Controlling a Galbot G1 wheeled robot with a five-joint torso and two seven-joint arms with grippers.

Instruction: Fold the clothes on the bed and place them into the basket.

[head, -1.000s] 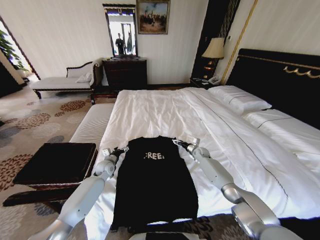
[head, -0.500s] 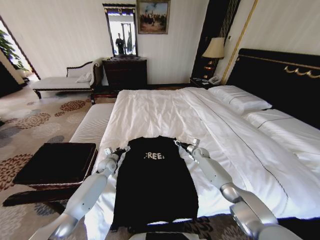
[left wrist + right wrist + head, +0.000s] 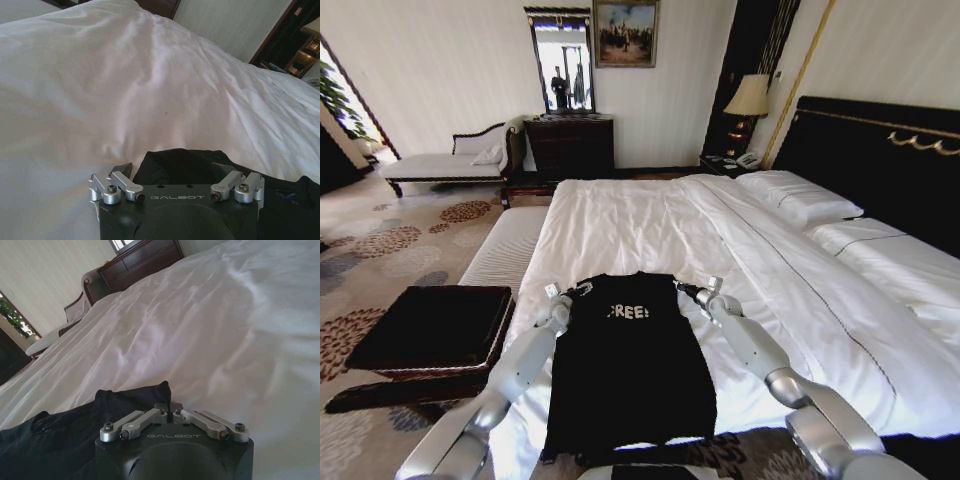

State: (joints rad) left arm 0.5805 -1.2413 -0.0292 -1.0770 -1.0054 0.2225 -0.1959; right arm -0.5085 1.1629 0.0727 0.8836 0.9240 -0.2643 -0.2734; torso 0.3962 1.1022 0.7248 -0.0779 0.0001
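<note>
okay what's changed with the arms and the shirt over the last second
The left claw slid inward along the T-shirt's shoulder toward the collar, and the right claw eased slightly back toward the robot. Both remain at the shirt's top corners. The shirt lies flat on the bed as before.

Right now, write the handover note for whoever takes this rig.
Left pincer: at the T-shirt's left shoulder; grip unclear.
Right pincer: shut on the T-shirt's right shoulder.
T-shirt: flat on the bed near its foot, lettering up, sleeves tucked in, hem hanging over the edge.
Basket: none clearly in view.
Done: sleeves tucked in.
Left: fold the T-shirt lengthwise, put it in the basket.
</note>
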